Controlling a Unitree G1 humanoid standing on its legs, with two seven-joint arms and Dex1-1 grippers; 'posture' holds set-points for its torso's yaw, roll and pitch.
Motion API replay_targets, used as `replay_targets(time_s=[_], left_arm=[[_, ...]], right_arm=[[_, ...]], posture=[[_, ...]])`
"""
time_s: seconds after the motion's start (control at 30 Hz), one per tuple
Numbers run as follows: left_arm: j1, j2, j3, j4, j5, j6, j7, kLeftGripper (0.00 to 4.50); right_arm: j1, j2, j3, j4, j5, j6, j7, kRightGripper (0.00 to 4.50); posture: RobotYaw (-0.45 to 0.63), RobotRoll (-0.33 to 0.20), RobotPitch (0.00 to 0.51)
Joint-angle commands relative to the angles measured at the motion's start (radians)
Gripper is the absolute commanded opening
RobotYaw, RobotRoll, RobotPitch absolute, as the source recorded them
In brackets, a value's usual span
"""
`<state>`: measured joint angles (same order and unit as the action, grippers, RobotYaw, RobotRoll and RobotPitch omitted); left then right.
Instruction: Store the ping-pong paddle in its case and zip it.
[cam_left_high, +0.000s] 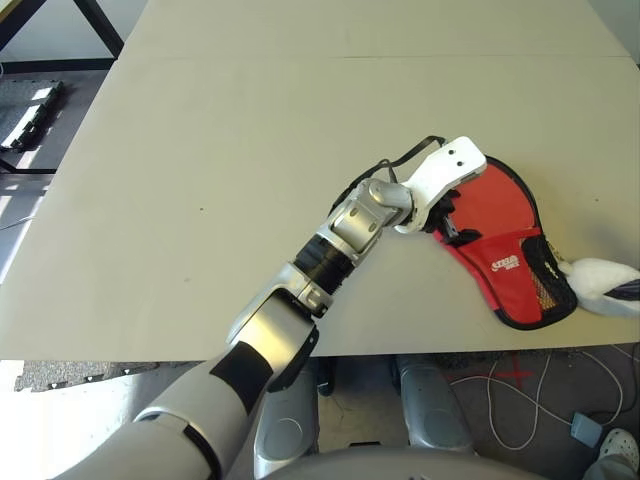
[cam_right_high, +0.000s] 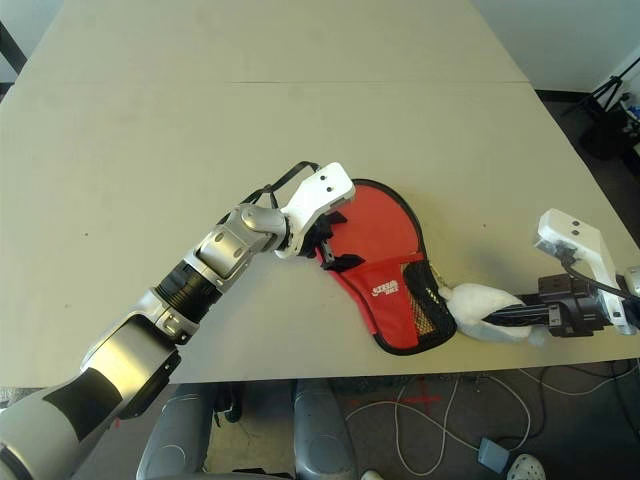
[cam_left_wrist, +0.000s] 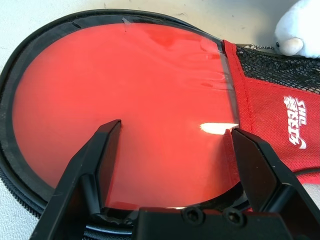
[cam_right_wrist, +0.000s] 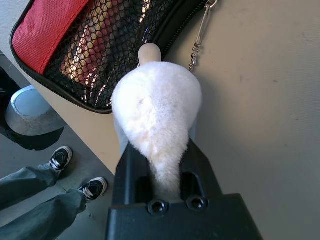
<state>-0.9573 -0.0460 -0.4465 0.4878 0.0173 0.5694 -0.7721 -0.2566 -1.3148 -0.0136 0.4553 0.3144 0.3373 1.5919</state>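
The left gripper (cam_left_wrist: 172, 145) sits over the round red ping-pong paddle (cam_left_wrist: 125, 100), fingers spread wide. The paddle lies inside the red case (cam_right_high: 385, 270) near the table (cam_right_high: 150, 150) edge. The right gripper (cam_right_wrist: 165, 167) pinches the fluffy white charm (cam_right_wrist: 157, 107).

Your two head views look forward and down over the table (cam_left_high: 250, 150); both share the case (cam_right_high: 375, 245), the right eye set further right. Your left wrist camera sits very close above the ping-pong paddle (cam_left_wrist: 125, 100) in the case, looking along its fingers (cam_left_wrist: 95, 160). Your right wrist camera looks down at the table edge, close on the plush charm (cam_right_wrist: 155, 105); both wrist views share the case's mesh pocket (cam_right_wrist: 100, 45).
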Motion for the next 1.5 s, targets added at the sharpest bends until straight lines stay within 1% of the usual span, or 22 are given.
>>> replay_targets(time_s=[0.03, 0.07, 0.1, 0.13, 0.23, 0.27, 0.3, 0.33, 0.4, 0.47, 0.6, 0.7, 0.73, 0.83, 0.97, 1.07, 1.17, 1.27, 1.37, 1.5], left_arm=[[0.028, 0.004, -0.021, 0.056, 0.026, 0.026, 0.005, 4.5], [0.029, 0.006, -0.022, 0.054, 0.026, 0.025, 0.004, 4.5], [0.03, 0.008, -0.022, 0.053, 0.026, 0.024, 0.003, 4.5], [0.03, 0.009, -0.022, 0.052, 0.026, 0.023, 0.002, 4.5], [0.032, 0.013, -0.023, 0.049, 0.027, 0.02, 0.0, 4.5], [0.033, 0.013, -0.022, 0.047, 0.028, 0.019, -0.001, 4.5], [0.032, 0.015, -0.021, 0.043, 0.029, 0.017, -0.003, 4.5], [0.032, 0.016, -0.02, 0.041, 0.03, 0.016, -0.004, 4.5], [0.024, 0.023, -0.009, 0.022, 0.025, 0.023, -0.008, 4.5], [0.019, 0.034, 0.001, -0.002, 0.021, 0.023, -0.013, 4.5], [0.014, 0.061, 0.03, -0.072, 0.004, 0.032, -0.021, 4.5], [0.008, 0.079, 0.075, -0.137, -0.027, 0.071, -0.019, 4.5], [0.005, 0.088, 0.1, -0.169, -0.042, 0.078, -0.014, 4.5], [0.004, 0.106, 0.179, -0.26, -0.088, 0.105, 0.008, 4.5], [0.004, 0.096, 0.296, -0.357, -0.161, 0.137, 0.074, 4.5], [0.012, 0.098, 0.432, -0.429, -0.22, 0.108, 0.168, 4.5], [0.044, 0.109, 0.541, -0.459, -0.262, 0.066, 0.25, 4.5], [0.093, 0.141, 0.615, -0.457, -0.264, -0.008, 0.323, 4.5], [0.157, 0.195, 0.695, -0.427, -0.241, -0.112, 0.411, 4.5], [0.238, 0.251, 0.756, -0.401, -0.232, -0.207, 0.489, 4.5]], right_arm=[[0.003, -0.011, 0.011, -0.009, 0.011, 0.045, 0.019, 1.83], [0.0, -0.027, 0.008, -0.014, 0.038, 0.061, 0.022, 2.1], [-0.002, -0.043, 0.009, -0.018, 0.063, 0.08, 0.023, 2.49], [-0.004, -0.054, 0.011, -0.02, 0.08, 0.093, 0.023, 2.79], [-0.008, -0.106, 0.019, 0.0, 0.15, 0.083, 0.023, 3.75], [-0.014, -0.117, 0.022, 0.012, 0.166, 0.078, 0.023, 4.02], [-0.033, -0.12, 0.021, 0.032, 0.176, 0.078, 0.023, 4.38], [-0.047, -0.123, 0.023, 0.045, 0.184, 0.078, 0.023, 4.47], [-0.108, -0.118, 0.022, 0.099, 0.203, 0.091, 0.023, 4.47], [-0.183, -0.088, 0.015, 0.165, 0.179, 0.09, 0.023, 4.47], [-0.329, 0.027, -0.038, 0.262, 0.153, 0.094, -0.044, 4.47], [-0.385, 0.1, -0.084, 0.299, 0.145, 0.081, -0.118, 4.47], [-0.402, 0.139, -0.11, 0.318, 0.142, 0.054, -0.177, 4.47], [-0.435, 0.232, -0.168, 0.358, 0.131, 0.0, -0.327, 4.47], [-0.432, 0.315, -0.222, 0.361, 0.122, -0.058, -0.44, 4.47], [-0.452, 0.371, -0.268, 0.389, 0.117, -0.12, -0.553, 4.47], [-0.476, 0.402, -0.305, 0.428, 0.111, -0.184, -0.635, 4.47], [-0.493, 0.42, -0.33, 0.47, 0.097, -0.255, -0.702, 4.47], [-0.509, 0.438, -0.36, 0.521, 0.083, -0.342, -0.79, 4.47], [-0.522, 0.453, -0.388, 0.578, 0.073, -0.436, -0.871, 4.47]], posture=[[-0.23, 0.0, 0.289], [-0.23, 0.0, 0.289], [-0.23, 0.0, 0.289], [-0.23, 0.0, 0.289], [-0.23, 0.0, 0.287], [-0.23, 0.0, 0.287], [-0.23, 0.0, 0.287], [-0.23, 0.0, 0.287], [-0.23, 0.0, 0.286], [-0.23, 0.0, 0.288], [-0.22, 0.0, 0.288], [-0.22, 0.0, 0.288], [-0.22, 0.0, 0.288], [-0.2, 0.0, 0.284], [-0.19, 0.0, 0.28], [-0.18, 0.0, 0.275], [-0.18, 0.0, 0.274], [-0.17, 0.0, 0.27], [-0.16, 0.0, 0.265], [-0.15, 0.0, 0.258]])
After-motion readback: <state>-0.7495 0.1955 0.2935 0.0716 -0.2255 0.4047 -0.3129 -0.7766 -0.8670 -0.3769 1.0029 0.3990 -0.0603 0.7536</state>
